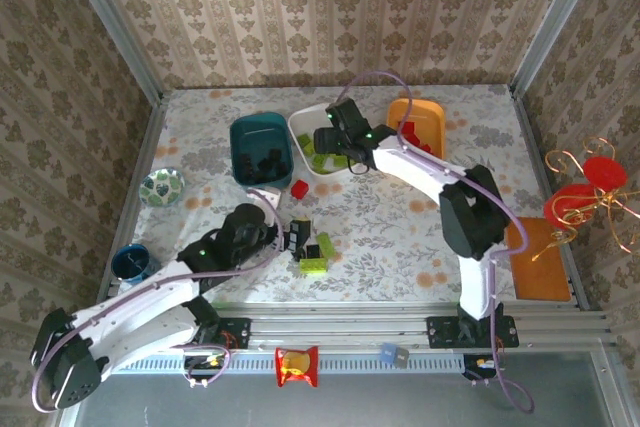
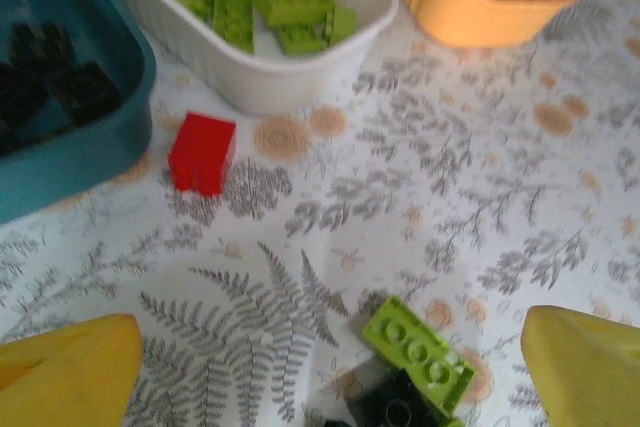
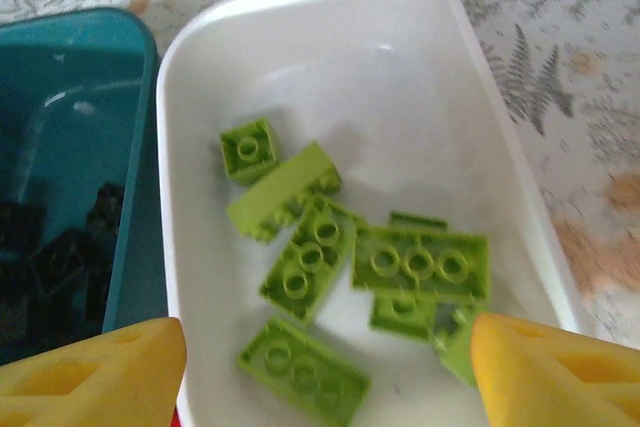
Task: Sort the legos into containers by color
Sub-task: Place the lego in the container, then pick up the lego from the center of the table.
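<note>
This is a robotics lab test cell dressed up to pass for a home. Three upright panels papered in beige damask wallpaper [image 1: 340, 17] are held in bare aluminium corner posts [image 1: 118, 32], boxing in a table covered with a fern-and-flower printed tablecloth [image 1: 400, 222]. Along the near edge an extruded aluminium rail [image 1: 340, 325] carries the bolted bases of a left arm [image 1: 150, 305] and a right arm [image 1: 470, 222] with lilac cables [image 1: 378, 73] looping off them, while a gold wire ornament [image 1: 590, 192] with red discs sits beyond the right-hand post.
</note>
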Controlling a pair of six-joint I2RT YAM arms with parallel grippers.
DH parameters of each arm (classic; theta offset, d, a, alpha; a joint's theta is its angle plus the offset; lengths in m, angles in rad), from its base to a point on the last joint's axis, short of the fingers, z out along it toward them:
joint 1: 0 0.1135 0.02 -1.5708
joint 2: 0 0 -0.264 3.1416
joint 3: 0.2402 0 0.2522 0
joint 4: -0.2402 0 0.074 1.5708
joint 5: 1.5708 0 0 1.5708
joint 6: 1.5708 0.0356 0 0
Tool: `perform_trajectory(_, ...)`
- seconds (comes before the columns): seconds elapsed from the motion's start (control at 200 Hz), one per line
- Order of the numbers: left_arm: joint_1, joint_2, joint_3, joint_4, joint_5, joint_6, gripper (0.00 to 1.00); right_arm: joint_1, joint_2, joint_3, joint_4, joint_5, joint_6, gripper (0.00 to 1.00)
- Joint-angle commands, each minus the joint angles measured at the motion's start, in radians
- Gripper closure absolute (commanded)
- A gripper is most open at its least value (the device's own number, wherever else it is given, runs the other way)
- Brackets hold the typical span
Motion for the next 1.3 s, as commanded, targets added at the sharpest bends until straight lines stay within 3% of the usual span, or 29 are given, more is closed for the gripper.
perform_trajectory(0.0,0.008,0.099,0.064,-0.076,0.049,-0.011,0.04,0.026,-0.143,-0.119,0.033,-0.004,0.009,0.24)
perform_trajectory(0.245,0.085,0.304,0.106,0.005,0.068,-0.011,0.10,0.066,-0.357,-0.435,0.111,0.002,0.062,0.24)
perform_trajectory(0.445,0.082,0.480,0.158,0.119,-0.086,0.068,0.21,0.068,-0.476,-0.565,0.135,0.024,0.100,0.23)
perform_trajectory(0.75,0.099,0.767,0.214,0.281,-0.183,0.106,0.29,0.068,-0.582,-0.616,0.129,0.054,0.102,0.23)
perform_trajectory(1.175,0.174,0.906,0.218,0.489,-0.117,0.116,0.27,0.067,-0.659,-0.627,0.124,0.065,0.092,0.23)
perform_trajectory(1.295,0.178,0.938,0.222,0.537,-0.112,0.134,0.31,0.068,-0.671,-0.625,0.117,0.064,0.089,0.22)
